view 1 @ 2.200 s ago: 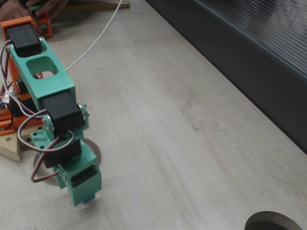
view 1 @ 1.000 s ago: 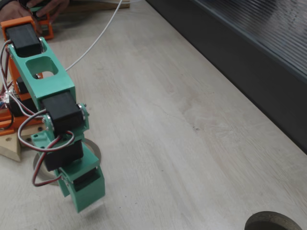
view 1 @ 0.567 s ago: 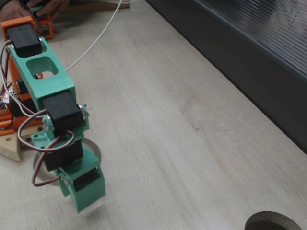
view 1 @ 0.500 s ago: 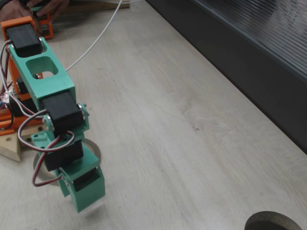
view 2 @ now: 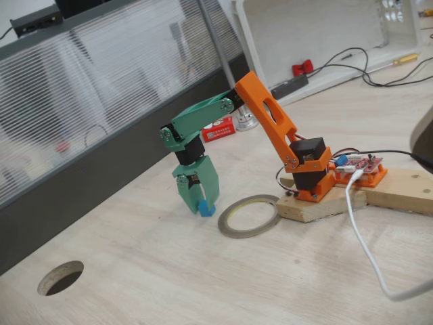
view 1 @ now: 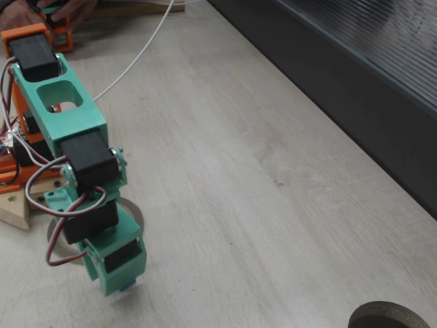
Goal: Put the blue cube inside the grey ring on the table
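The small blue cube [view 2: 207, 210] sits between the fingertips of my green gripper [view 2: 202, 206], which is still closing on it, low over the pale wood table [view 2: 203, 277]. The grey ring [view 2: 249, 217] lies flat on the table just right of the cube, which is outside it. In a fixed view from above, the gripper [view 1: 123, 283] points down at the lower left. A sliver of the blue cube [view 1: 130, 286] shows under its tip. The arm hides most of the ring [view 1: 135, 214].
A dark ribbed panel [view 1: 355, 75] runs along the table's far side [view 2: 81, 156]. A dark round hole [view 1: 389, 316] lies near the table's edge [view 2: 61, 277]. The arm's wooden base [view 2: 338, 200] and a white cable [view 2: 369, 257] lie right of the ring.
The gripper head has barely moved in the fixed view from above. A sliver of blue shows under its tip again, after being hidden for the last second.
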Tool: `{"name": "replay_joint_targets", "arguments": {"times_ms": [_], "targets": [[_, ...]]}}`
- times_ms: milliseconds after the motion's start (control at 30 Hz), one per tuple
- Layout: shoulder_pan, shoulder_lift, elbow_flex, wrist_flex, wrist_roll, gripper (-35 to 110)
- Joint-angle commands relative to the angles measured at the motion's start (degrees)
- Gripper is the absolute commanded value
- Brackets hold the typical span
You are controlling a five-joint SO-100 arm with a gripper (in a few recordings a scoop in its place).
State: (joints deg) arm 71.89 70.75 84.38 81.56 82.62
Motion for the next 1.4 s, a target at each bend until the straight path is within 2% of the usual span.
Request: {"name": "replay_joint_targets", "arguments": {"times_ms": [0,133,1367], "targets": [[0.44,0.53,-0.18,-0.44,0.44,8],[0.44,0.53,-0.53,-0.44,0.44,2],[0.35,4.31,-0.97,0.26,0.70,2]]}}
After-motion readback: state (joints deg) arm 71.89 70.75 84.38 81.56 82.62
